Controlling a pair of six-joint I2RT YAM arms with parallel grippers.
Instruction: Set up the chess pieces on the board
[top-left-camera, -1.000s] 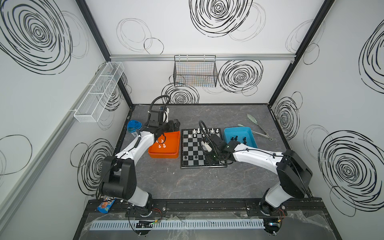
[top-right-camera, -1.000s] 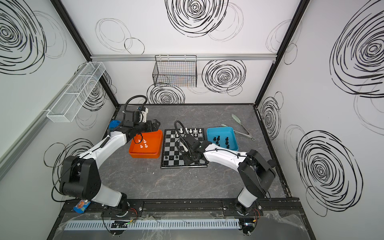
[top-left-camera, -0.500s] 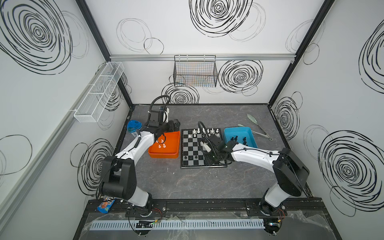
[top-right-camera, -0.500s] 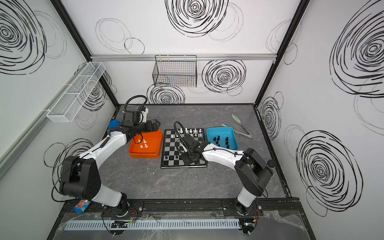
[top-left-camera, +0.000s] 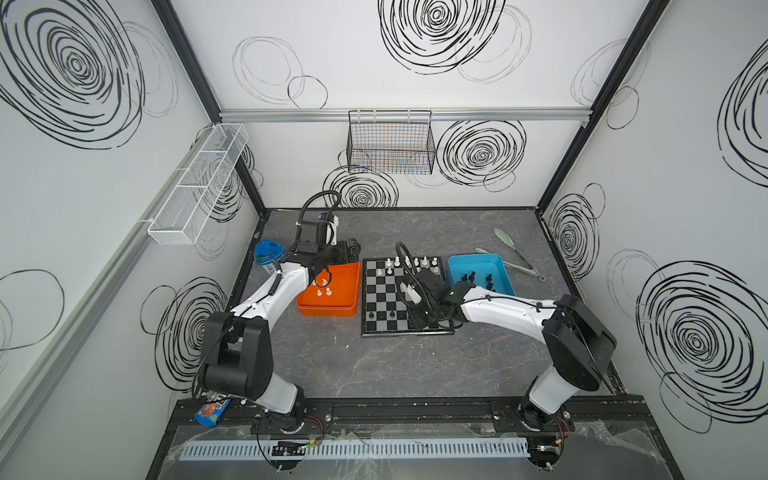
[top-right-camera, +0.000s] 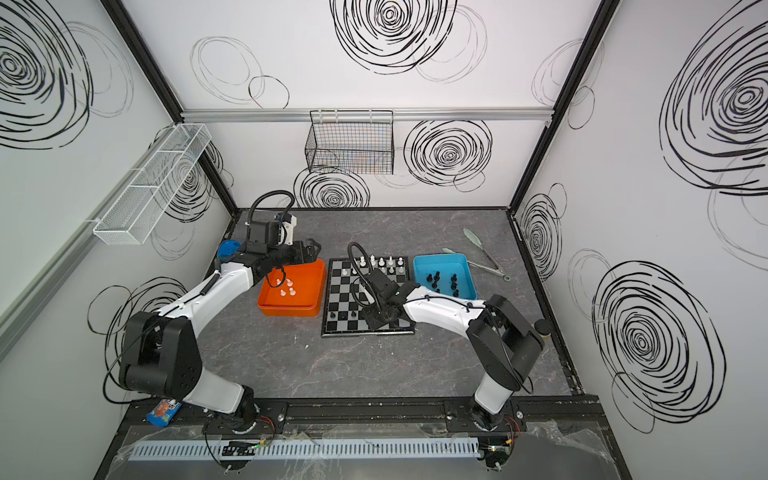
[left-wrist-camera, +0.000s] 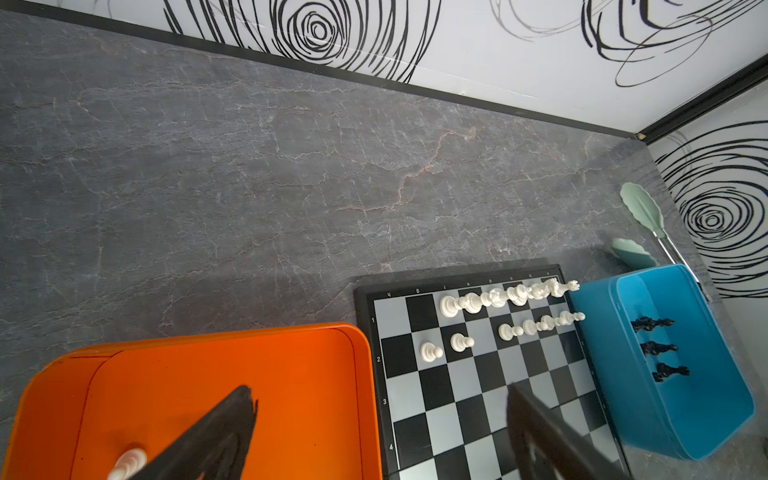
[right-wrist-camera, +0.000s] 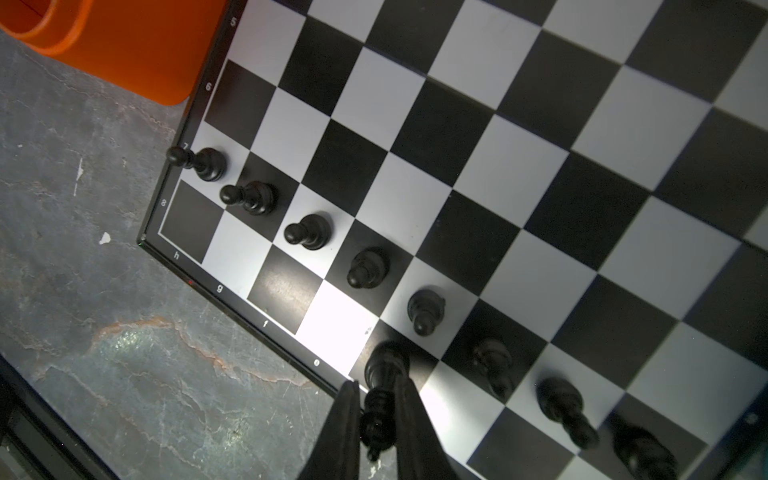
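Your right gripper (right-wrist-camera: 380, 415) clamps a tall black piece (right-wrist-camera: 385, 365) standing in the board's (right-wrist-camera: 498, 166) edge row, next to the black pawns (right-wrist-camera: 309, 231). Your left gripper (left-wrist-camera: 379, 392) hangs spread wide above the tray (left-wrist-camera: 291, 374) holding white pieces (top-left-camera: 324, 291).

left gripper (left-wrist-camera: 380, 390): jaws wide | right gripper (right-wrist-camera: 376, 382): pinched narrow (reaching inward)

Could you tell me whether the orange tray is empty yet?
Not empty: in both top views, a few white pieces sit in the orange tray.
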